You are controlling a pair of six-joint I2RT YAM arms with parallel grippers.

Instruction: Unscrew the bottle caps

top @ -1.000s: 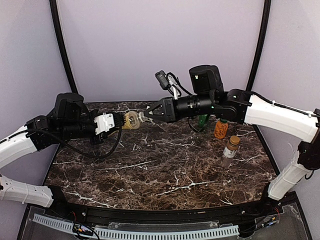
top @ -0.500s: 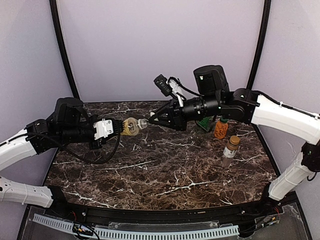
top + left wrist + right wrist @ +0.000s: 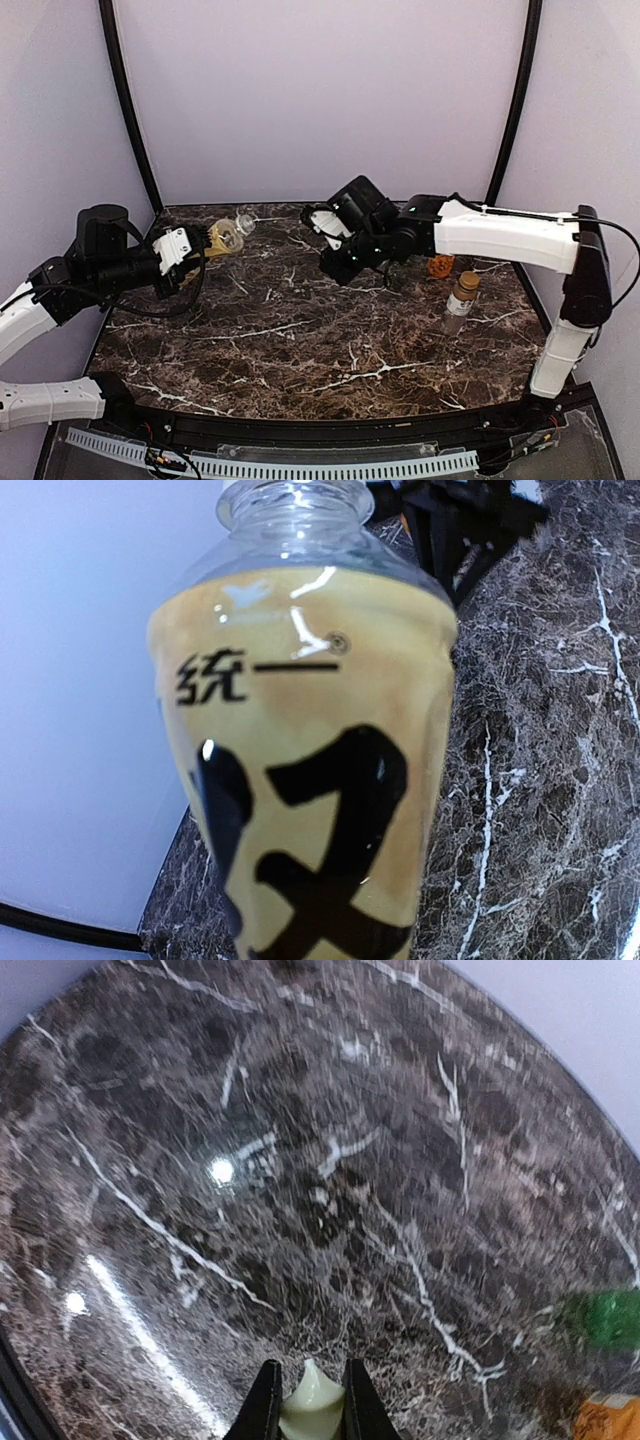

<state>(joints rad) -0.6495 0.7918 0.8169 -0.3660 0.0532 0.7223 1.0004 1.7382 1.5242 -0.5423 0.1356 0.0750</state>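
My left gripper point(image 3: 213, 240) is shut on the tall clear bottle with a yellow wrapper point(image 3: 228, 235), held tilted above the table's back left. This bottle point(image 3: 310, 780) fills the left wrist view, its neck point(image 3: 290, 500) bare of a cap. My right gripper point(image 3: 329, 266) points down over the table's middle. In the right wrist view it point(image 3: 310, 1385) is shut on a pale cap point(image 3: 310, 1412). The squat orange bottle point(image 3: 440, 266) peeks out behind the right arm. The slim clear bottle point(image 3: 461, 300) stands upright with a brown cap on. A green bottle point(image 3: 610, 1318) shows blurred at the right edge.
The dark marble table point(image 3: 300, 340) spreads under both arms. The right forearm point(image 3: 500, 232) crosses above the bottles at the back right. Purple walls close in the back and sides.
The two grippers have pulled apart. The left one carried the bottle left and back; the right one swung down toward the table with the cap between its fingers.
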